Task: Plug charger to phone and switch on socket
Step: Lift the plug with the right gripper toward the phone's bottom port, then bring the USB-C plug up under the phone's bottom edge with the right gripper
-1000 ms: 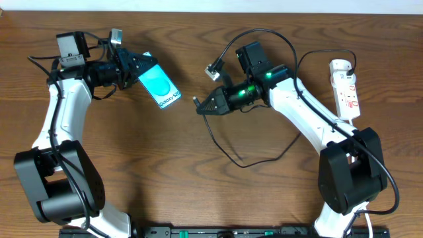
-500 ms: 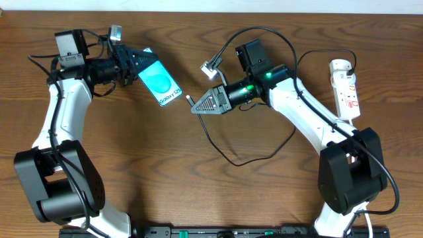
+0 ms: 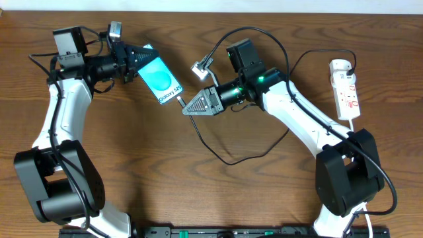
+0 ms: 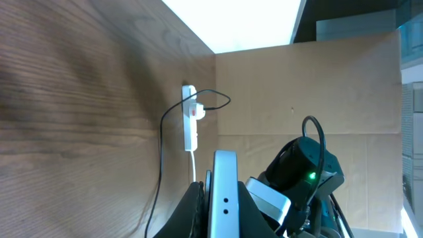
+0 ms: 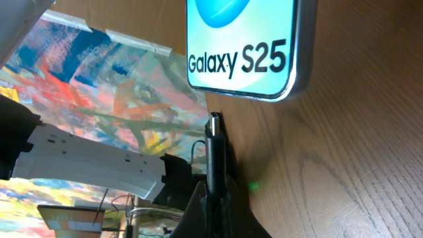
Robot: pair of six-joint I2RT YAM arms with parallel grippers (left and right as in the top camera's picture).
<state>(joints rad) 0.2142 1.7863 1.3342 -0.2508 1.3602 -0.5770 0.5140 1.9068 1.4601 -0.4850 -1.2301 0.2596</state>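
Note:
The phone, its cyan screen facing up, is held off the table at its upper end by my left gripper, which is shut on it. In the left wrist view the phone shows edge-on between the fingers. My right gripper is shut on the charger's plug, whose tip sits just short of the phone's lower edge. The right wrist view shows the plug pointing up at the phone, a small gap apart. The charger cable loops over the table. The socket lies far right.
The right arm's wrist camera sticks out near the phone. The socket with its plugged adapter and thin black cable shows in the left wrist view. The right arm is close to the right of the phone.
My right gripper has carried the plug left and slightly up toward the phone's lower edge. The left gripper has shifted the phone a little up.

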